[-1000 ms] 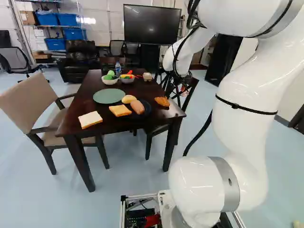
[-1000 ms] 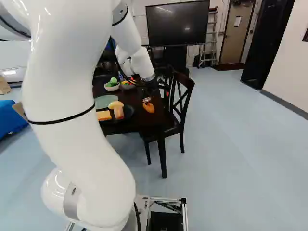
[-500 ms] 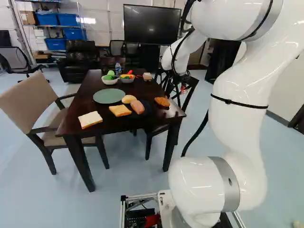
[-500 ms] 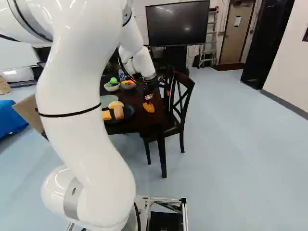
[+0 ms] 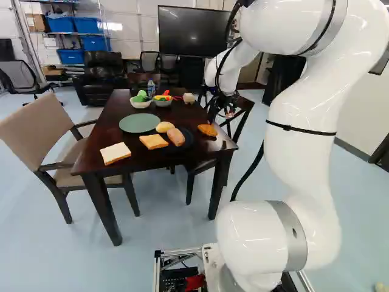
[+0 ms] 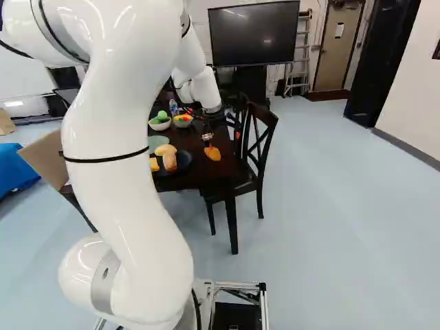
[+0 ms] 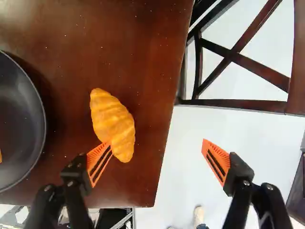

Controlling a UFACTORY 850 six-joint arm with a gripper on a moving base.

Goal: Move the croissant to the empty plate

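Pincer (image 6: 207, 137) spread wide, croissant (image 7: 113, 123) lying loose on the tabletop (image 7: 143, 43)

In the wrist view, the orange pads (image 7: 99, 160) of one finger overlap one end of the croissant; whether they touch it, I cannot tell. The other finger stands out past the tabletop's edge, over the pale blue floor (image 6: 330, 192). Dark reddish-brown wood, dotted with small pale specks, surrounds the croissant, which lies near a black plate (image 7: 19, 119) and close to one corner.

Farther across the wood sits the green plate (image 5: 138, 123), bare. A round bun (image 5: 164, 126) is just beside it, two bread slices lie toward the near edge, and two filled bowls stand beyond.

A cross-backed chair (image 6: 258, 144) stands along one side, a tan chair (image 5: 39, 128) opposite. Behind the tabletop are a big dark screen (image 5: 193, 31), a black armchair (image 5: 99, 76) and shelves carrying blue bins (image 5: 88, 25).
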